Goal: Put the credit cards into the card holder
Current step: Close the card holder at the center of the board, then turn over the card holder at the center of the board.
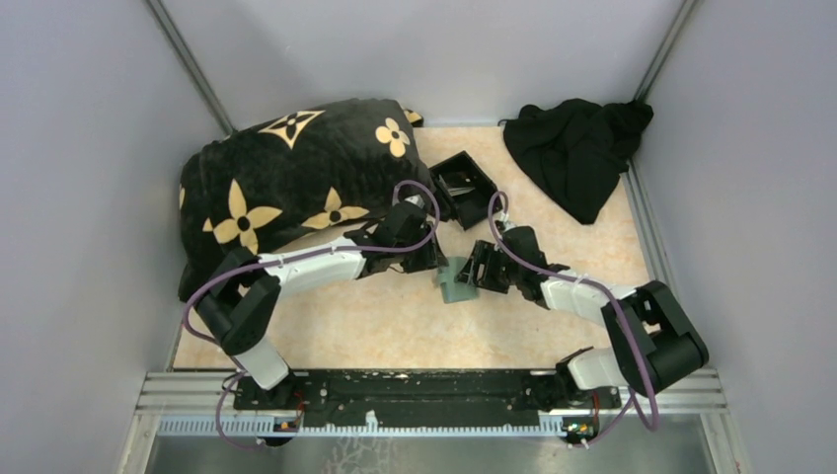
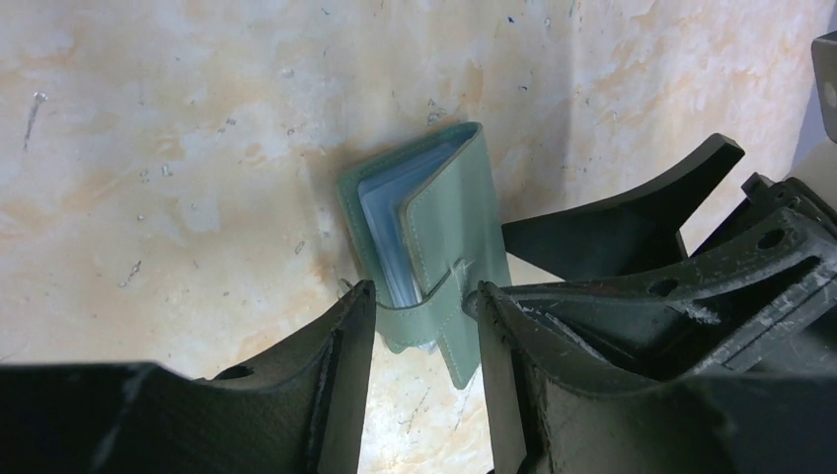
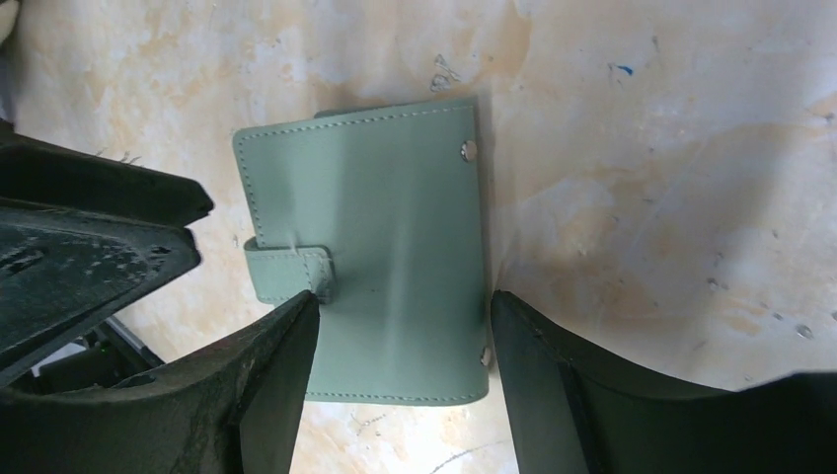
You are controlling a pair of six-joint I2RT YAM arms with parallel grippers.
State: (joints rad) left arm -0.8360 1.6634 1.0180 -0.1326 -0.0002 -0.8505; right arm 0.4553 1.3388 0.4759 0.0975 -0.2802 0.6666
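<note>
Here, card holder (image 3: 395, 247) between both end effectors' fingers.

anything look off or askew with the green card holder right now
Yes. The card holder is not flat on the table: the left wrist view shows its cover gaping, pale inner sleeves exposed, and its strap tab pulled out between the left gripper's fingers. The right gripper straddles its cover.

Card holder (image 1: 458, 283) btwn both grippers, mid-table; box (image 1: 462, 184) behind; pillow (image 1: 296, 178) left.
</note>
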